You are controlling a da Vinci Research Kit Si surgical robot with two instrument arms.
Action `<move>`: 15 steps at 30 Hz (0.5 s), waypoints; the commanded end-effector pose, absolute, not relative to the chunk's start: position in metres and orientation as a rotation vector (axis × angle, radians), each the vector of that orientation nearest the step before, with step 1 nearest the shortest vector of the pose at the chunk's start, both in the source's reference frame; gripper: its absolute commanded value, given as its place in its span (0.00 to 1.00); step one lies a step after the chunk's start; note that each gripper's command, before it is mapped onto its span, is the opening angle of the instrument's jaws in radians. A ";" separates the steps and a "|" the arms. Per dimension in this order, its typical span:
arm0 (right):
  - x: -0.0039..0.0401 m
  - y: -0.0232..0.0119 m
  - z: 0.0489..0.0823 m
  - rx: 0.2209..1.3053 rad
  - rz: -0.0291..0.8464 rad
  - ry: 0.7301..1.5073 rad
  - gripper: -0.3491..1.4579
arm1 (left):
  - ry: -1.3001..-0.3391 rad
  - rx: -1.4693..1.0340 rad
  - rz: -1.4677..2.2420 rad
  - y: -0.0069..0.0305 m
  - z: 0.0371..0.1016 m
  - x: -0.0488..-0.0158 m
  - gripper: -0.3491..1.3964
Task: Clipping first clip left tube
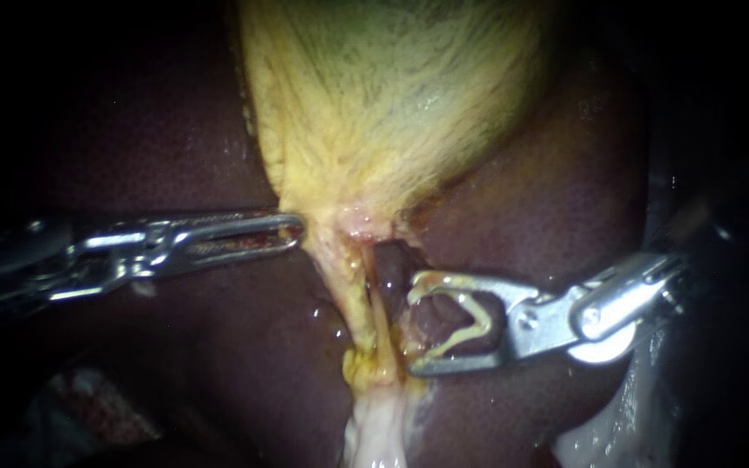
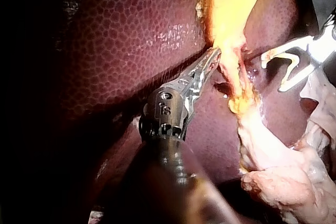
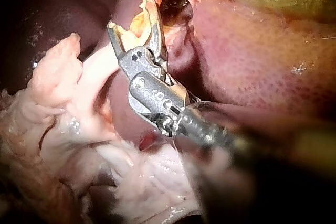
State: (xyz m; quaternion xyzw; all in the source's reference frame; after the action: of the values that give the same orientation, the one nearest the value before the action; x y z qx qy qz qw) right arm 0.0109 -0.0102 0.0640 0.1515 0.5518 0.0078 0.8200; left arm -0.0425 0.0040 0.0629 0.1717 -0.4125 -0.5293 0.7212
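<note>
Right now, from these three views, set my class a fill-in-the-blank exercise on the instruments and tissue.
1. The right instrument carries a pale ___ between its jaws.
2. The left instrument touches the yellow ___.
3. The tube ahead of the right instrument bears ___ clip yet.
4. The dark red tissue around them is the ___.
Missing: clip; gallbladder; no; liver.

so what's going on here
The left instrument holds the gallbladder at its narrow end, with the liver behind. The right instrument carries an open clip, its mouth just beside the tube below the gallbladder. The clip does not appear to be around the tube yet.
</note>
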 end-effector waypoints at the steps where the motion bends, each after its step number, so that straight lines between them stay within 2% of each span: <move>1: 0.0114 -0.0103 0.0643 0.325 0.019 1.175 0.52 | -0.911 0.379 -1.171 0.0039 0.0628 -0.0425 0.00; 8: 0.0135 -0.0106 0.0668 0.329 0.035 1.169 0.52 | -0.911 0.378 -1.172 0.0035 0.0620 -0.0425 0.00; 15: 0.0136 -0.0099 0.0696 0.338 0.022 1.123 0.52 | -0.911 0.380 -1.172 0.0035 0.0616 -0.0422 0.00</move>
State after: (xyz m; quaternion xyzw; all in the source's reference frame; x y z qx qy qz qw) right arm 0.0135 -0.0099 0.0699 0.1586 0.5277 0.0103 0.8344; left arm -0.0422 0.0035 0.0616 0.1715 -0.4120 -0.5306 0.7206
